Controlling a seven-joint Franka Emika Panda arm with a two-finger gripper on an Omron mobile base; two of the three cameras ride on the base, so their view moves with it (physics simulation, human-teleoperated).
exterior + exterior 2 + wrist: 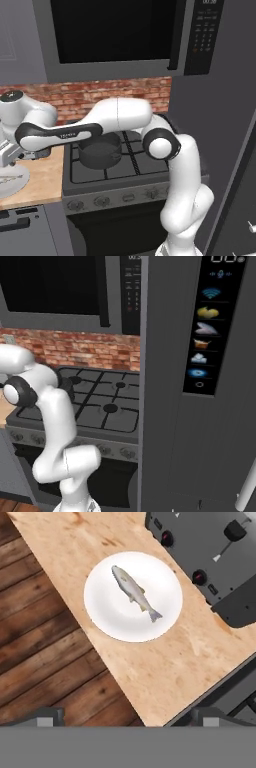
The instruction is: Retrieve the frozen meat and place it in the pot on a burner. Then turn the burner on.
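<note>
The gripper hung open above the fish on its plate; an off-centre pinch could skid it off onto the counter.

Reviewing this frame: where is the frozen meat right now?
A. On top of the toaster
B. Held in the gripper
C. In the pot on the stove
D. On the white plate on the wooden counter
D. The hand view shows the frozen meat lying on the white plate, which sits on the wooden counter beside the toaster; the pot stands apart on the stove.
</note>
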